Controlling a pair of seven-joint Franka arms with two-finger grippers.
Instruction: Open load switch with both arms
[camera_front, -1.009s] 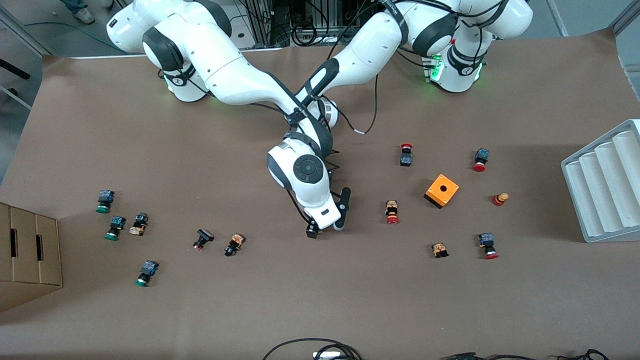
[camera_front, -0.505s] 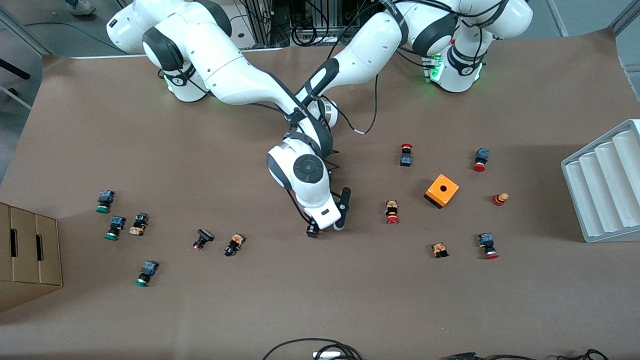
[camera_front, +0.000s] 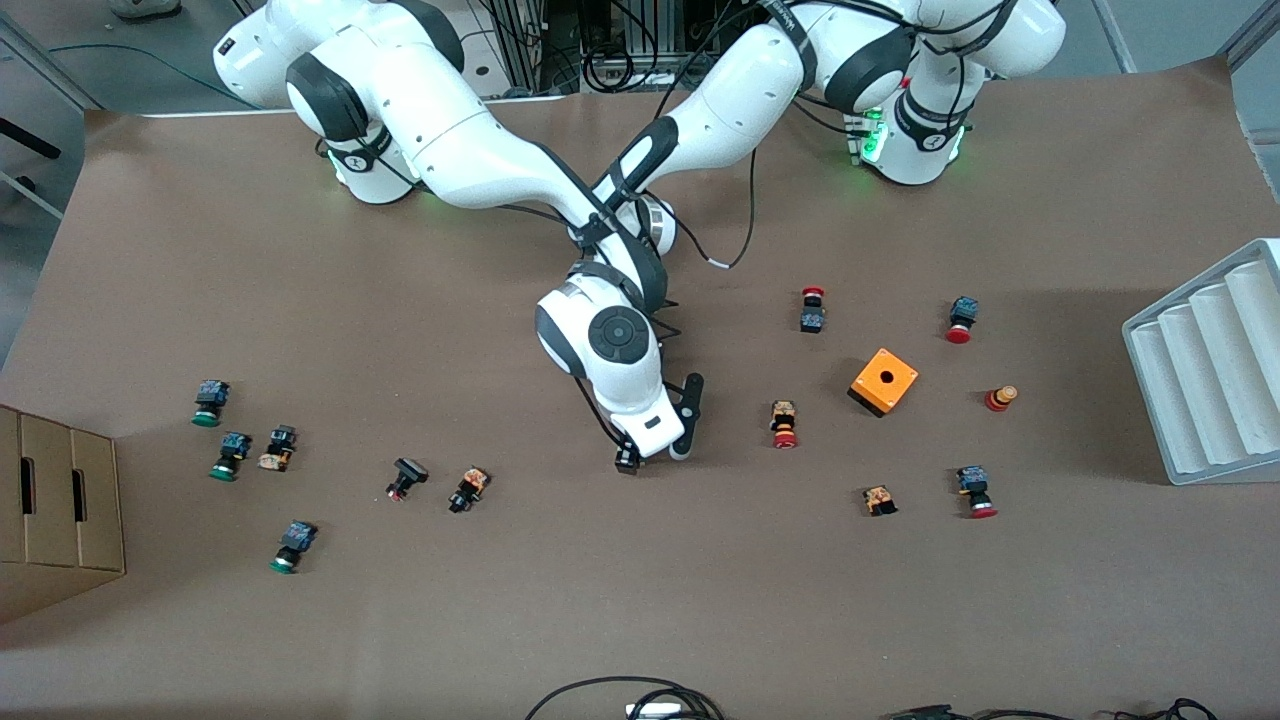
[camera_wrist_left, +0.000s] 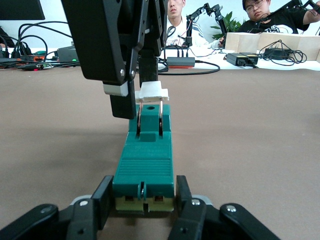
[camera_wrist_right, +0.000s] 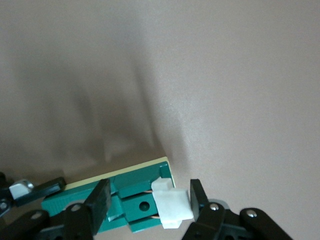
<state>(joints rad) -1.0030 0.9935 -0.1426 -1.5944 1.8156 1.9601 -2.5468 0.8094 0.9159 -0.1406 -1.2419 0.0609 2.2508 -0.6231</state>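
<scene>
Your left gripper (camera_wrist_left: 143, 200) is clamped on one end of the switch (camera_wrist_left: 145, 165), with a finger (camera_wrist_left: 102, 197) pressed to each side of the green body, which lies flat on the table (camera_front: 700, 600). Your right gripper (camera_wrist_right: 149, 192) is down at the switch's other end. Its fingers (camera_wrist_right: 100, 197) stand apart and straddle the white piece (camera_wrist_right: 171, 204). One finger is just beside that piece, and the other is a little way off, against the green body. From the left wrist view you can see the white piece raised at that end, on top of the green upright part, with the right gripper's black fingers coming down around it. In the front view both arms reach to the middle of the table and cross there, the right arm's wrist on top, so the switch itself is hidden beneath it. Toward the left arm's end of the table you have an orange box (camera_front: 884, 381), with red-capped buttons scattered around it and a gray tray (camera_front: 1200, 370) at the edge. Toward the right arm's end lie several green-capped buttons and a cardboard box (camera_front: 55, 510).
</scene>
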